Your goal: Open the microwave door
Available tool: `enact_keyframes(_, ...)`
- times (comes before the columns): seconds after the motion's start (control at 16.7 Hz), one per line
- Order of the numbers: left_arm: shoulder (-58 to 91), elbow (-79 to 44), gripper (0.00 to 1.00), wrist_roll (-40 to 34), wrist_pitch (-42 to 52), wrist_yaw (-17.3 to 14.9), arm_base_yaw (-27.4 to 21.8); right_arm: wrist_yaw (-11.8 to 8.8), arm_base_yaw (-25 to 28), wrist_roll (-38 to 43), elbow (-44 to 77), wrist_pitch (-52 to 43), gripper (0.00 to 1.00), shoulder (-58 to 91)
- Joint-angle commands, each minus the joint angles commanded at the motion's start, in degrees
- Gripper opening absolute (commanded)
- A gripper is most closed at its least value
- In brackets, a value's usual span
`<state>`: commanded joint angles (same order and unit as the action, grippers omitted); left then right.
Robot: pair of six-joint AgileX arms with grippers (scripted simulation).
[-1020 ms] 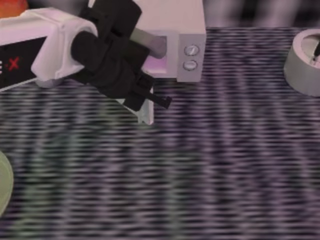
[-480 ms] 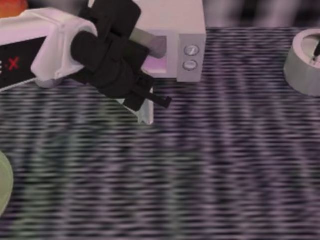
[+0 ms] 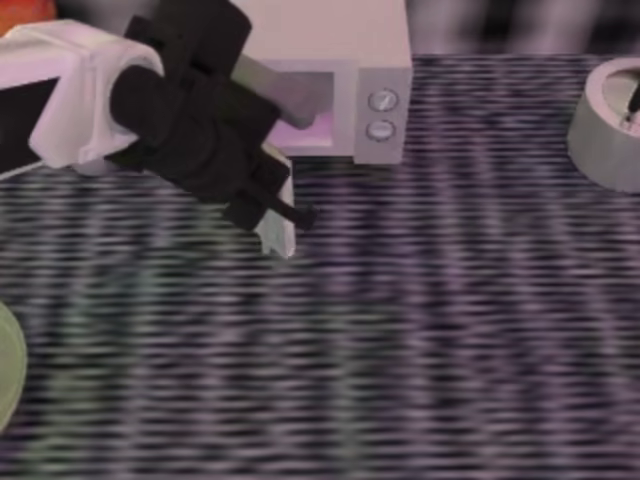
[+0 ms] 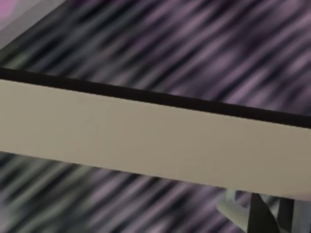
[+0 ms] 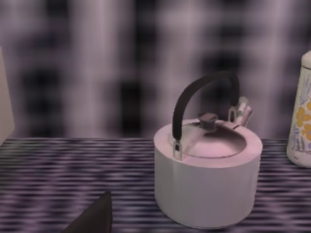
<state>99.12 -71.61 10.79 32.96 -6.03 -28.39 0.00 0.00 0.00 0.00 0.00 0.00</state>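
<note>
Top view, nearest first: the bottom of the patterned table (image 3: 420, 350) is bare apart from a pale green rim (image 3: 8, 375) at its left edge. Further up, the left gripper (image 3: 290, 212) sits at the free edge of the door (image 3: 280, 215), which stands swung well out from the microwave (image 3: 340, 75) toward the camera, seen nearly edge-on. Whether the fingers are clamped on the handle I cannot tell — the black wrist hides them, and the left wrist view shows only a pale band of the door (image 4: 155, 136) crossing the frame with a dark edge. Behind the door the pinkish interior (image 3: 312, 125) is exposed beside the two knobs (image 3: 381, 115), so I judge the opening largely done; what is left, at most, is a little more swing and letting go. Nothing on the table lies in the door's arc, as far as I can see. Well off to the right stands a grey kettle (image 3: 610, 120) — the right wrist view faces that kettle (image 5: 206, 167), with a flowered jug (image 5: 302, 121) beside it. The right arm is out of the top view, parked.
</note>
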Motion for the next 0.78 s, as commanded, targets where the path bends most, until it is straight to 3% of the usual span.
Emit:
enact_keyframes(0.18,-0.9,0.8,0.0,2.1,0.0,-1.3,0.8,0.0,0.0,0.0,0.0,0.0,1.0,0.0)
enact_keyframes(0.78,-0.9,0.8,0.0,2.1,0.0,-1.3,0.8,0.0,0.0,0.0,0.0,0.0,1.0,0.0)
